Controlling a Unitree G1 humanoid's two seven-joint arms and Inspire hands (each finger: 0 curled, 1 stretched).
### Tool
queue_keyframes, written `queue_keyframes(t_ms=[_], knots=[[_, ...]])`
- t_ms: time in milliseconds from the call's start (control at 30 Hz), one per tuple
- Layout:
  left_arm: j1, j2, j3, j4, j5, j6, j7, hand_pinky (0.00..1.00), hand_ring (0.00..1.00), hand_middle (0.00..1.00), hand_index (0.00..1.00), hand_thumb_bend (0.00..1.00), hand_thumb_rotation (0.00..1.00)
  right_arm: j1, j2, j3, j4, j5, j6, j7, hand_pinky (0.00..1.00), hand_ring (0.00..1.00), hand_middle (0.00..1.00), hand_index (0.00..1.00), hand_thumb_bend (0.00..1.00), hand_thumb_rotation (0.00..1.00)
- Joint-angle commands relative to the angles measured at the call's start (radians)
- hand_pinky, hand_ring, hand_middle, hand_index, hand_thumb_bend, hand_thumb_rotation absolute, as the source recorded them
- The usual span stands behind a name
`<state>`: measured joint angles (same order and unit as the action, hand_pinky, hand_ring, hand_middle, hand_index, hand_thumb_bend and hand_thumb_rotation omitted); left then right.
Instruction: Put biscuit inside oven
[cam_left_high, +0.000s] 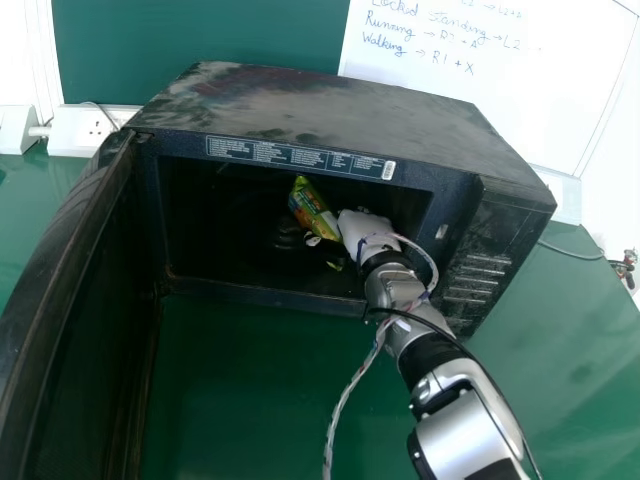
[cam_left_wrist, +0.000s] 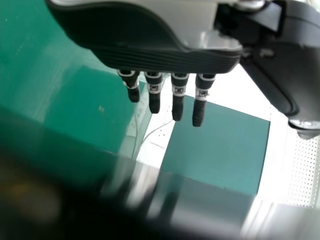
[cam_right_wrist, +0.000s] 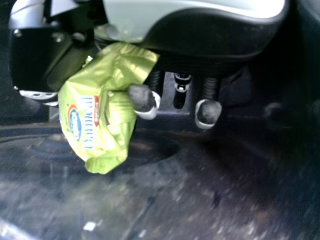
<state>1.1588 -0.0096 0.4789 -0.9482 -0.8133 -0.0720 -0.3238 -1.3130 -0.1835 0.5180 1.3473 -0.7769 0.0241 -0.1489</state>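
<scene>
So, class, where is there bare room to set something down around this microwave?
On the green table, between the open door and right arm, and right of the microwave. Crowded: the cavity's right half, holding right hand and biscuit packet.

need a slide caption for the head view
Right hand holds the biscuit inside the oven, its door swung open at the left.

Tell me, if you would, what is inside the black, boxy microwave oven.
Inside are the white and black right robot hand and the green plastic biscuit packet it grips. The right robot hand covers part of the cavity behind it.
</scene>
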Motion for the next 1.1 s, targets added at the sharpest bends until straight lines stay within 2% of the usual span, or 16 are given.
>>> queue_keyframes(t_ms=[0, 133, 233, 333, 433, 600, 667, 733, 767, 833, 900, 933, 1000, 1067], knots=[[0.009, -0.001, -0.01, -0.003, -0.009, -0.014, -0.013, 0.49, 0.57, 0.62, 0.65, 0.96, 1.0, -0.026, 0.013, -0.004, 0.005, 0.014, 0.011, -0.001, 0.0, 0.0, 0.0, 0.47, 0.49, 0.04], [0.009, 0.003, -0.01, -0.01, -0.017, -0.006, -0.006, 0.48, 0.56, 0.63, 0.7, 0.95, 1.0, -0.024, 0.016, -0.012, 0.01, 0.031, 0.017, -0.016, 0.0, 0.0, 0.0, 0.47, 0.49, 0.04], [0.013, 0.006, -0.011, -0.012, -0.022, -0.001, -0.004, 0.49, 0.57, 0.63, 0.67, 0.95, 1.0, -0.026, 0.019, -0.024, 0.012, 0.047, 0.025, -0.02, 0.0, 0.0, 0.0, 0.47, 0.49, 0.04], [0.019, 0.008, -0.01, -0.019, -0.012, 0.002, 0.001, 0.42, 0.51, 0.57, 0.61, 0.94, 1.0, -0.03, 0.02, -0.026, 0.013, 0.054, 0.022, -0.025, 0.0, 0.0, 0.0, 0.47, 0.49, 0.04], [0.016, 0.008, -0.01, -0.01, -0.006, -0.008, -0.01, 0.33, 0.43, 0.51, 0.63, 0.97, 1.0, -0.036, 0.021, -0.027, 0.013, 0.057, 0.02, -0.022, 0.0, 0.0, 0.0, 0.47, 0.49, 0.04], [0.006, -0.006, -0.02, 0.007, -0.003, -0.024, -0.024, 0.45, 0.56, 0.61, 0.68, 1.0, 1.0, -0.043, 0.023, -0.026, 0.014, 0.059, 0.02, -0.013, 0.0, 0.0, 0.0, 0.47, 0.49, 0.04], [-0.017, -0.008, -0.024, 0.044, -0.009, -0.057, -0.071, 0.44, 0.53, 0.57, 0.61, 1.0, 1.0, -0.043, 0.023, -0.031, 0.014, 0.067, 0.018, -0.014, 0.0, 0.01, 0.0, 0.47, 0.49, 0.04], [-0.026, -0.008, -0.023, 0.067, 0.005, -0.078, -0.094, 0.47, 0.57, 0.61, 0.65, 1.0, 1.0, -0.043, 0.024, -0.03, 0.014, 0.067, 0.019, -0.014, 0.04, 0.08, 0.01, 0.47, 0.49, 0.04], [-0.031, -0.009, -0.023, 0.078, 0.012, -0.091, -0.105, 0.47, 0.57, 0.62, 0.68, 1.0, 1.0, -0.043, 0.024, -0.029, 0.014, 0.068, 0.018, -0.012, 0.09, 0.15, 0.13, 0.48, 0.49, 0.04], [-0.041, -0.01, -0.022, 0.097, 0.016, -0.113, -0.127, 0.46, 0.57, 0.63, 0.72, 1.0, 1.0, -0.041, 0.022, -0.033, 0.014, 0.073, 0.014, -0.009, 0.25, 0.31, 0.42, 0.49, 0.49, 0.04], [-0.038, -0.001, -0.018, 0.103, 0.011, -0.113, -0.135, 0.5, 0.6, 0.65, 0.74, 1.0, 1.0, -0.04, 0.021, -0.038, 0.013, 0.078, 0.015, -0.012, 0.42, 0.5, 0.66, 0.49, 0.49, 0.05], [-0.034, 0.004, -0.016, 0.105, 0.006, -0.109, -0.135, 0.49, 0.59, 0.64, 0.73, 1.0, 1.0, -0.039, 0.02, -0.04, 0.012, 0.081, 0.012, -0.014, 0.47, 0.57, 0.74, 0.49, 0.5, 0.06], [-0.028, 0.006, -0.014, 0.108, 0.002, -0.106, -0.135, 0.49, 0.59, 0.63, 0.71, 1.0, 1.0, -0.039, 0.016, -0.043, 0.012, 0.083, 0.007, -0.012, 0.57, 0.69, 0.86, 0.73, 0.54, 0.2], [-0.023, -0.002, -0.014, 0.104, 0.015, -0.112, -0.127, 0.5, 0.59, 0.63, 0.68, 0.99, 1.0, -0.04, 0.015, -0.044, 0.011, 0.083, 0.006, -0.01, 0.64, 0.76, 0.92, 0.82, 0.58, 0.35]])
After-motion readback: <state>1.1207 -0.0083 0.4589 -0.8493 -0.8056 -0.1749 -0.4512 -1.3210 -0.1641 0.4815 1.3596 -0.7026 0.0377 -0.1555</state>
